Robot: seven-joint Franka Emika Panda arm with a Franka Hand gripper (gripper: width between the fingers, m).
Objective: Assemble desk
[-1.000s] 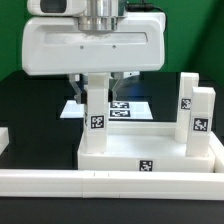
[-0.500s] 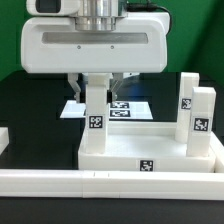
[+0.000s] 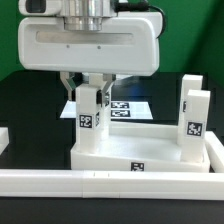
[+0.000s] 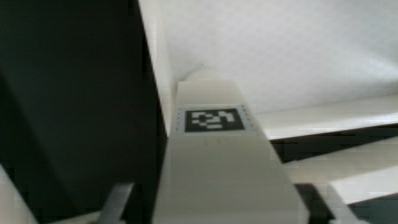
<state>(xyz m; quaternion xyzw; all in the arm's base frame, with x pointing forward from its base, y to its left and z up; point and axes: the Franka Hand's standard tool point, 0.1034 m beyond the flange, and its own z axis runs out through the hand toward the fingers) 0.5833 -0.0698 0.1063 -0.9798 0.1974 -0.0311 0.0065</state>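
The white desk tabletop [image 3: 140, 160] lies on the black table, rim up. One white leg block [image 3: 90, 115] stands upright in its corner at the exterior view's left, tag facing the camera. My gripper [image 3: 92, 88] is shut on this leg from above. Two more legs [image 3: 196, 125] stand upright at the tabletop's right side, one behind the other. In the wrist view the held leg [image 4: 217, 150] fills the middle between my fingers [image 4: 119, 203], with the tabletop's rim [image 4: 329, 115] beyond. The fourth leg stands upright just behind the held leg.
A long white border rail [image 3: 100, 185] runs along the front, just before the tabletop. The marker board [image 3: 128, 108] lies flat behind the tabletop. A small white part [image 3: 3, 138] shows at the left edge.
My gripper with the leg has moved to the exterior view's left. The tabletop and the front right leg have shifted left with it.
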